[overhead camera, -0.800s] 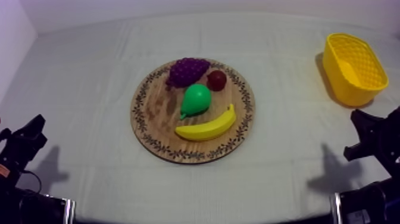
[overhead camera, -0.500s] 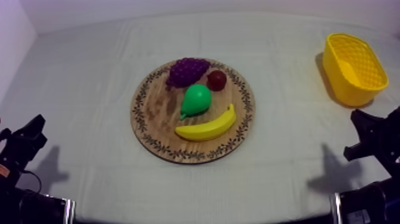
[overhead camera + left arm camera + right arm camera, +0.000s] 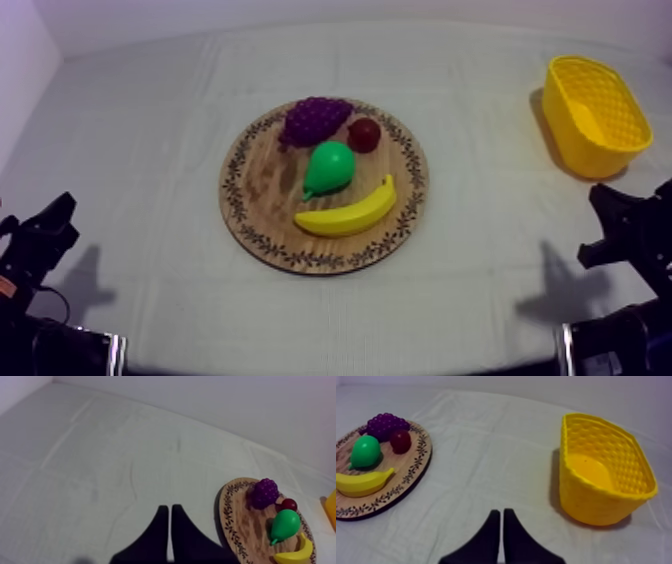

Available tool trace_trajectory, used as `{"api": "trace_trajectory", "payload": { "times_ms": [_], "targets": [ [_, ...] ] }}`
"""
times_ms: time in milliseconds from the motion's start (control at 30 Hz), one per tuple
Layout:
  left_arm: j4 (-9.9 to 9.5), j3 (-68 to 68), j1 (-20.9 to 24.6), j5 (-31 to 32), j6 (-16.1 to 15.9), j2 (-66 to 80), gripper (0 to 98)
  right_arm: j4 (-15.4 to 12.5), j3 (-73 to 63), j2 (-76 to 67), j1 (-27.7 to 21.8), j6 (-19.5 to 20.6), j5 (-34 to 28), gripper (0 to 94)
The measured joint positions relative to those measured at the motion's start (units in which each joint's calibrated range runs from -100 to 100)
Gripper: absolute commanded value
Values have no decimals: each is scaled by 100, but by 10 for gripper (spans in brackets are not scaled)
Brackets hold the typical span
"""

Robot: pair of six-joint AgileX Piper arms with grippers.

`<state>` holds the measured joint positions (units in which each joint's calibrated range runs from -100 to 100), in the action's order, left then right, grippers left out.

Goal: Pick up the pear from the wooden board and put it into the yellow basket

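Table [image 3: 150,130] under grey-white cloth, top view plus both wrist views. Wooden board [image 3: 262,190], round w/ patterned rim, lies at mid-table. Yellow basket [image 3: 580,140] stands at far right, well apart from board, nothing inside. Left arm [image 3: 40,240] sits low at near-left edge, right arm [image 3: 630,235] low at near-right edge; neither reaches over board.

Fruit on board, by size: banana [image 3: 345,213] along near rim; bunch of grapes [image 3: 315,118] at far rim; pear [image 3: 330,168] at board centre, between the two; small red fruit [image 3: 364,134] just beside grapes, on basket side.

Pear lies on its side, apart from banana and close under grapes (contact not clear). Its long axis runs diagonally, fat end toward far right, narrow stem end toward near left.

Key relation: from right jaws, pear is ahead & off to left, basket ahead & to right. From left jaws, pear is ahead & off to right, w/ basket beyond board. Both arms look approx. equally far from pear. Right arm is on basket's side, so prob. the better pick.

Left jaws: pressed together as narrow wedge, holding nothing. Right jaws: likewise pressed together, gripping nothing, touching no fruit.
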<state>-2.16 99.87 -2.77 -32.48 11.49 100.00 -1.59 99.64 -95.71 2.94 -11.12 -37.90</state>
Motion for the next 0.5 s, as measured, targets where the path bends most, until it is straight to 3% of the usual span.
{"api": "trace_trajectory", "payload": {
  "times_ms": [167,300,500],
  "targets": [
    [0,0,0,0,0,0,1,25,-15,0,22,192,-167,5],
    [0,0,0,0,0,0,1,204,-160,0,47,324,-330,6],
    [0,0,0,0,0,0,1,391,-1130,318,261,500,-1146,7]
  ]
}}
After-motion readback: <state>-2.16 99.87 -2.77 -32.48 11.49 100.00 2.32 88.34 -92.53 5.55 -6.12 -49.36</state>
